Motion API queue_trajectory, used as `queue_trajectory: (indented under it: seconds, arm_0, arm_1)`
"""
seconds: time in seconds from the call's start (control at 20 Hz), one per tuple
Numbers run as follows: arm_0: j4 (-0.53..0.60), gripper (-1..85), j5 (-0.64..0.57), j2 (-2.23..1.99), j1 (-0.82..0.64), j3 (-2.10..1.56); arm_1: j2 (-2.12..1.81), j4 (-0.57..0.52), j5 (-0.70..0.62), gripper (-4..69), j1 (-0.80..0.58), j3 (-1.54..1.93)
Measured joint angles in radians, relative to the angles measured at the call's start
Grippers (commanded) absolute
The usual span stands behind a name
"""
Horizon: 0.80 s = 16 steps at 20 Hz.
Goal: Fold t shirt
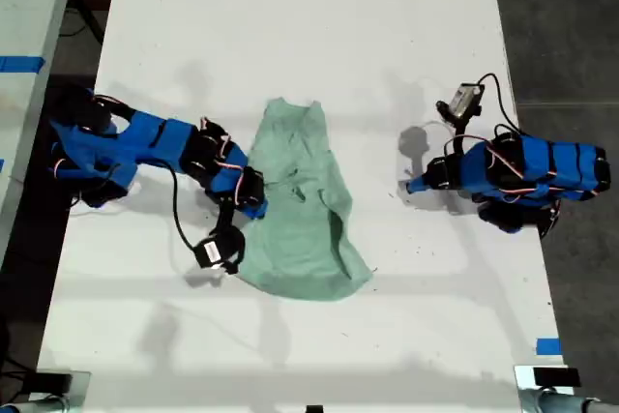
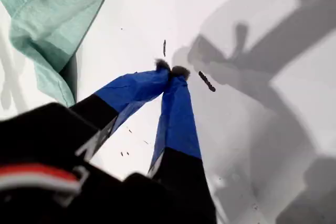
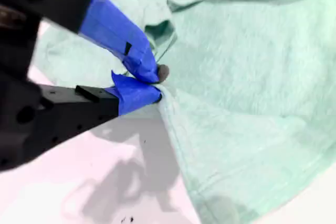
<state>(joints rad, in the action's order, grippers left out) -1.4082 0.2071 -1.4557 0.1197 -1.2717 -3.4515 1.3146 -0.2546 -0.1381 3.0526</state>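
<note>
Jaws pinching the t shirt (image 3: pixel 252 103) hem, my second gripper (image 3: pixel 155 83) is readying a fold; my first gripper (image 2: pixel 172 71) is idling closed, empty.

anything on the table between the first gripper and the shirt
Nothing: in the exterior view only bare white table separates my first gripper from the shirt.

T shirt (image 1: pixel 302 210): soft mint cloth, matt, fine fuzzy knit, creased. Table (image 1: pixel 290 36): smooth white surface, matt with faint sheen, dark specks near my first gripper (image 2: pixel 172 71). My second gripper (image 3: pixel 155 83) at the t shirt's 9 o'clock edge in the exterior view: fingers wrapped in wrinkled blue tape, body black matt plastic.
</note>
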Motion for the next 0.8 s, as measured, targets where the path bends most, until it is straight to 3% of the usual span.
queue_trajectory:
  seconds: [0.2, 0.25, 0.35, 0.8]
  arm_0:
    - [0.048, 2.9, -0.103, 0.225, -0.034, 0.206]
    - [0.072, 18.1, -0.112, 0.258, -0.034, 0.212]
    - [0.132, 31.4, -0.124, 0.302, -0.034, 0.216]
    - [0.327, 28.6, -0.04, 0.236, 0.11, 0.221]
  arm_1:
    - [0.0, 0.0, 0.0, 0.7, 0.0, 0.0]
    - [0.0, 0.0, 0.0, 0.7, 0.0, 0.0]
    - [0.0, 0.0, 0.0, 0.7, 0.0, 0.0]
    - [-0.006, 0.0, 0.0, 0.7, 0.0, 0.0]
